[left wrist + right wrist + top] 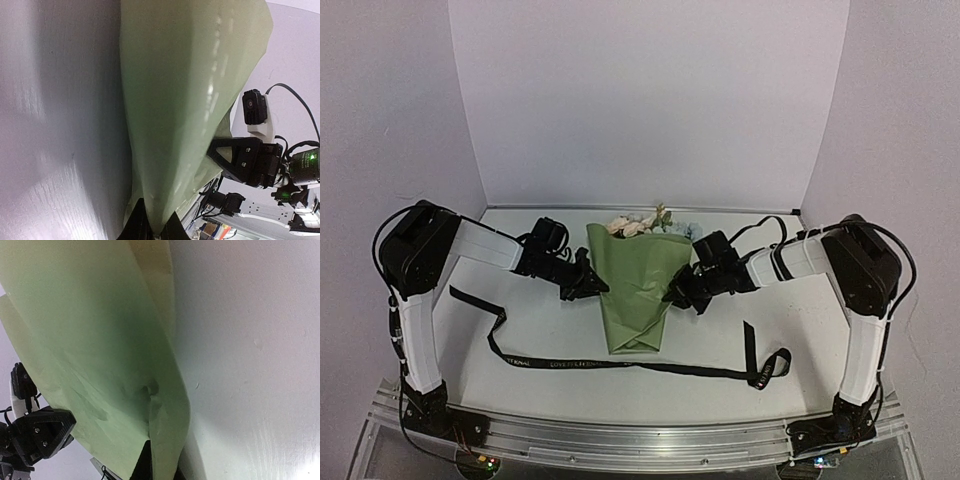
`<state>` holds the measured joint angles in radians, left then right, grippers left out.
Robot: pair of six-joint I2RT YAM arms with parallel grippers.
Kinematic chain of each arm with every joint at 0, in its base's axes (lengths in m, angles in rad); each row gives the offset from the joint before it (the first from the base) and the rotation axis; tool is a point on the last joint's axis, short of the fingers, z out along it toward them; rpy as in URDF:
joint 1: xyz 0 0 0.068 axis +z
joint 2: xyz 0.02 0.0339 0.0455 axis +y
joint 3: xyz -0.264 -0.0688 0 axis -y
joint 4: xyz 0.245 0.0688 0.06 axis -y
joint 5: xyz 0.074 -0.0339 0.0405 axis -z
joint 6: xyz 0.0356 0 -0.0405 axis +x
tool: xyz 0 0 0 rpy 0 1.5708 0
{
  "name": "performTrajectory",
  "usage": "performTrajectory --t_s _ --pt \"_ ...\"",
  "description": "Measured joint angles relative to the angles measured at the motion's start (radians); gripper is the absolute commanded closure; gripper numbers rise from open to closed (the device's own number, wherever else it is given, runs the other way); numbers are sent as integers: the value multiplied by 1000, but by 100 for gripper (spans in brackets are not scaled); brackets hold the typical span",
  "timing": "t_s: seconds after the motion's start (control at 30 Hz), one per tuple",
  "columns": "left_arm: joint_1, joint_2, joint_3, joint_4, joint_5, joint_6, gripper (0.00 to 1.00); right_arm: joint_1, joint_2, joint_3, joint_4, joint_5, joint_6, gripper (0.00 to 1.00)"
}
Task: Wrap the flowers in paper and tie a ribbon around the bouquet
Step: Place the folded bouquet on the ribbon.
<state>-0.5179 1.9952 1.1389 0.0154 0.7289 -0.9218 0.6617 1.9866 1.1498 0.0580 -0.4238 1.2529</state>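
Note:
The bouquet (635, 290) lies mid-table as a cone of olive-green paper (185, 100), its point toward me. The flowers (635, 225), pale pink and cream, stick out of its far end. My left gripper (592, 290) pinches the cone's left edge; in the left wrist view the sheet (155, 220) runs down between the shut jaws. My right gripper (675, 297) is shut on the right edge, where a fold of paper (165, 440) is clamped between its jaws. The black ribbon (620, 363) lies loose on the table in front of the cone's tip.
The ribbon runs from near the left arm (470, 298) to a looped end (767, 368) by the right arm. White walls close in the back and both sides. An aluminium rail (640, 435) with the arm bases runs along the near edge.

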Motion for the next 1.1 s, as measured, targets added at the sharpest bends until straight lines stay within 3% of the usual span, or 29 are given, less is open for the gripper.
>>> performTrajectory --t_s 0.7,0.83,0.97,1.1 --pt "-90 -191 -196 -59 -3 -61 92 142 -199 -222 -31 52 110 100" --pt "-122 -229 -257 -40 -23 -81 86 174 -223 -262 -31 78 112 100" --pt "-130 -248 -286 -32 -56 -96 69 194 -239 -287 -27 106 115 84" --pt "-129 -287 -291 -49 -129 -98 50 202 -252 -310 -30 125 105 57"
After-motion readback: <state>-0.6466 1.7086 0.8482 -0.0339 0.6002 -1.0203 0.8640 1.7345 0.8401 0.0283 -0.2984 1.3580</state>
